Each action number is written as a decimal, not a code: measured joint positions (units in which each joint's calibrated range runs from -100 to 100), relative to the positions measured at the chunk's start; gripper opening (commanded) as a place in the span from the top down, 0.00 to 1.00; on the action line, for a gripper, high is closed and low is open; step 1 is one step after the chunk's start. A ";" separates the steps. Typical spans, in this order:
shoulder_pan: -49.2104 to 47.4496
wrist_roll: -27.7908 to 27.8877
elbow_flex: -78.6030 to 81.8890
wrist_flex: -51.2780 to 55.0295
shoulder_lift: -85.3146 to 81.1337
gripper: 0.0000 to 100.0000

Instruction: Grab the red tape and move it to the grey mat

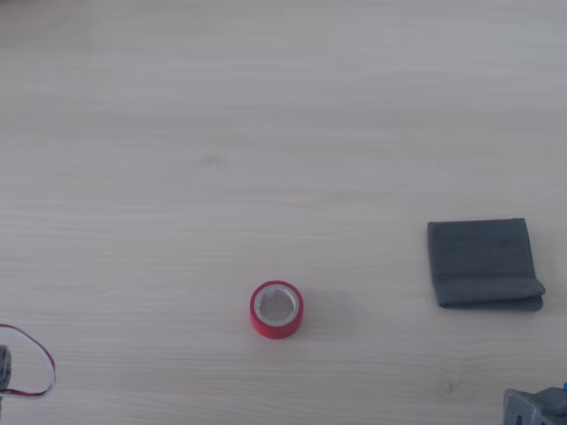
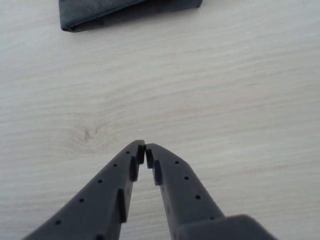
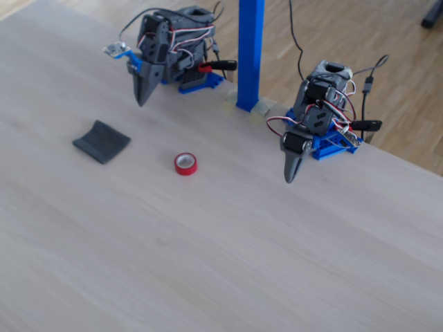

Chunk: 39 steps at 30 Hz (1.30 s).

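Observation:
The red tape (image 1: 276, 310) lies flat on the pale wooden table, whitish core up; it also shows in the fixed view (image 3: 185, 163). The grey mat (image 1: 485, 263) lies flat to its right in the other view, and to its left in the fixed view (image 3: 102, 141). My gripper (image 2: 145, 150) is shut and empty, tips together, hovering over bare table short of the mat's layered edge (image 2: 115, 12). In the fixed view it (image 3: 142, 102) points down behind the mat, well away from the tape. The tape is out of the wrist view.
A second arm (image 3: 294, 173) hangs with its tip down at the right of the fixed view. A blue post (image 3: 249, 55) stands between the two arm bases. A thin red wire loop (image 1: 35, 363) lies at the lower left of the other view.

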 measured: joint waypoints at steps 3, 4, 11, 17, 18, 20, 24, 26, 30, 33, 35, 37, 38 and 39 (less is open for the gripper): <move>-0.17 -0.26 0.00 0.08 0.00 0.98; -0.41 -0.31 0.00 0.08 0.00 0.98; -0.58 -0.36 0.00 0.08 0.00 0.98; -0.58 -0.36 0.00 0.08 0.00 0.98; -0.58 -0.36 0.00 0.08 0.00 0.98; -0.58 -0.36 0.00 0.08 0.00 0.98; -0.58 -0.36 0.00 0.08 0.00 0.97; -0.58 -0.36 0.00 0.08 0.00 0.93; -0.58 -0.05 -0.98 0.08 0.08 0.86; -1.82 0.73 -3.49 0.17 3.00 0.84; -2.15 0.93 -6.27 0.08 6.58 0.83; -2.23 0.98 -9.58 0.17 10.32 0.83; -3.31 0.78 -11.55 0.92 12.41 0.83; -4.22 0.83 -13.61 0.75 14.82 0.83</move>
